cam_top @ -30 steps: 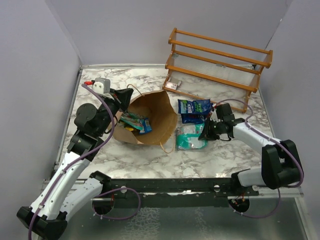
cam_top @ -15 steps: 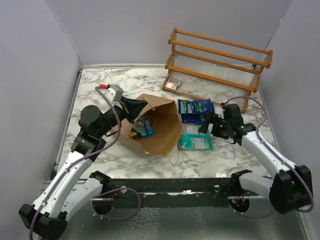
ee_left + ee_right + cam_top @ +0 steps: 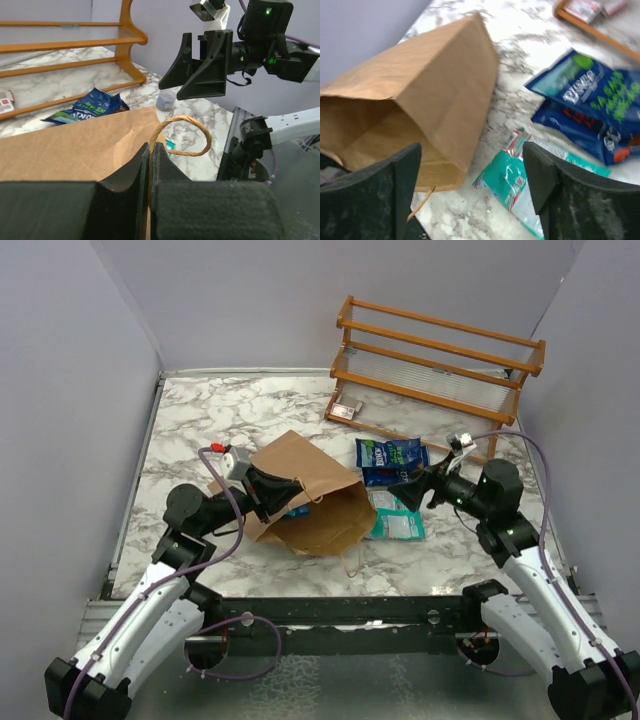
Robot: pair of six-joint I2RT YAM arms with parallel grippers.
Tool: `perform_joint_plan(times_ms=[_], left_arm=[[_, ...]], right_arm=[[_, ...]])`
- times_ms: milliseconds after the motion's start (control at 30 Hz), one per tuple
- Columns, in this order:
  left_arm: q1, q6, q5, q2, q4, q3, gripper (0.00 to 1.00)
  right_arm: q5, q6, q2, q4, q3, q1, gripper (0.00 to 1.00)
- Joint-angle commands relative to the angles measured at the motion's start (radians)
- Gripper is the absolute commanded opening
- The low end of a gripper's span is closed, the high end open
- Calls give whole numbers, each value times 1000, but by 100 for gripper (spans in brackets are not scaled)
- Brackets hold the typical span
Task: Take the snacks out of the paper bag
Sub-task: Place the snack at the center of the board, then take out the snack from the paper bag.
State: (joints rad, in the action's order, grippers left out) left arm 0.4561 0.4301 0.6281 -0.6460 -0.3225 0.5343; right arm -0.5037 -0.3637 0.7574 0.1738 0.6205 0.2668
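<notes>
The brown paper bag (image 3: pixel 315 490) lies on its side with its mouth toward the near edge. My left gripper (image 3: pixel 272 490) is shut on the rim of the paper bag (image 3: pixel 75 145), where the handle loop (image 3: pixel 182 135) starts, and holds that rim up. A scrap of blue (image 3: pixel 296 512) shows under the raised rim. Outside the bag, two blue snacks (image 3: pixel 390 452) and a teal one (image 3: pixel 400 525) lie on the table. My right gripper (image 3: pixel 415 485) hovers open above the teal packet (image 3: pixel 520 185), with nothing in it, facing the bag's mouth (image 3: pixel 370 130).
A wooden rack (image 3: pixel 440 350) stands at the back right, and a small pale box (image 3: pixel 347 410) lies at its left foot. A small clear cup (image 3: pixel 166 100) sits to the right of the blue packets. Walls close in the left, back and right.
My right gripper opened, let go of the teal packet and drew back up to the right. My left gripper pulled the bag's rim nearer and rightward, swinging the bag round.
</notes>
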Motion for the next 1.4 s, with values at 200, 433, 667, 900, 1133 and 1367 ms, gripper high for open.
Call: perform_joint_plan(times_ms=[200, 433, 667, 900, 1133, 1367], left_arm=[[29, 145, -44, 5, -95, -30, 0], [35, 210, -114, -36, -150, -3, 0], [38, 243, -149, -26, -179, -11, 0], [39, 216, -176, -6, -158, 4, 0], [39, 199, -202, 3, -143, 7, 0], [39, 203, -204, 19, -145, 21, 0]], right_arm=[[-280, 162, -136, -473, -211, 352, 47], [107, 342, 42, -371, -147, 631, 24], [400, 428, 326, -658, -138, 829, 17], [513, 546, 611, -892, -70, 985, 13], [632, 524, 674, -977, -61, 988, 26], [615, 629, 788, -1022, -36, 882, 31]])
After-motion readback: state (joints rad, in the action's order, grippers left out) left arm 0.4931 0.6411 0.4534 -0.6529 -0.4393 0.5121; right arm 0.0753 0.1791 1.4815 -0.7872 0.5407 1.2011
